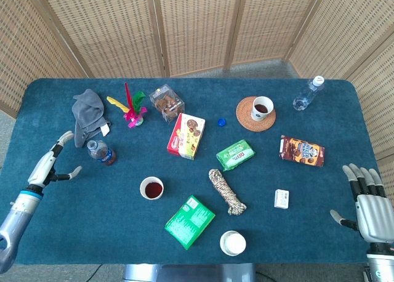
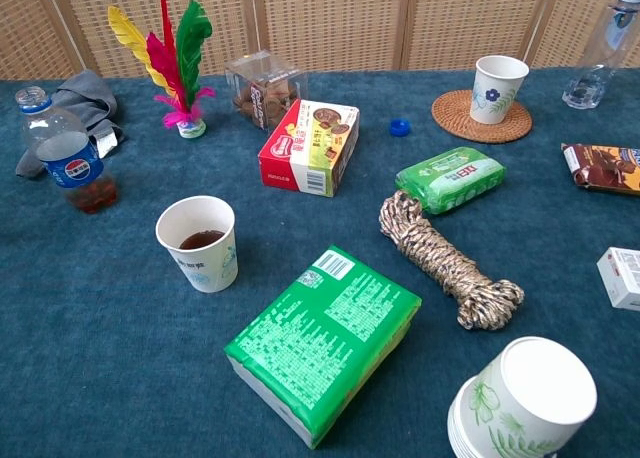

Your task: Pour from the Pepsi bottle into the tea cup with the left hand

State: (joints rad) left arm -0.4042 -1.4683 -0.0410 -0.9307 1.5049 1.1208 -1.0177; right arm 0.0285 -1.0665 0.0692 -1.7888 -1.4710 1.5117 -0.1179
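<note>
— What did the two views show, biggest thing first?

— A worktop (image 1: 74,226) covered in dark blue-green cloth, with woven cane screens (image 1: 197,23) behind it; on it lay a green rectangular packet (image 2: 320,338) at the near edge, a red and white biscuit box (image 2: 310,146) further back, and a coil of brown and cream braided rope (image 2: 445,258) between them and to the right.

— And the hands?

— The left hand (image 1: 52,165) hung over the worktop's left edge, fingers spread and holding nothing; the right hand (image 1: 369,199) sat at the near right corner, fingers straight and apart, likewise empty; neither appeared in the chest view.

— Where were the task's things?

— The clear plastic Pepsi bottle with a blue label (image 2: 62,150) stood upright near the left edge, uncapped, a little dark drink in its base, close beside the left hand but apart from it; the white paper tea cup holding dark liquid (image 2: 198,243) stood right of and nearer than the bottle, well apart from it; a small blue bottle cap (image 2: 400,127) lay beyond the biscuit box.
</note>
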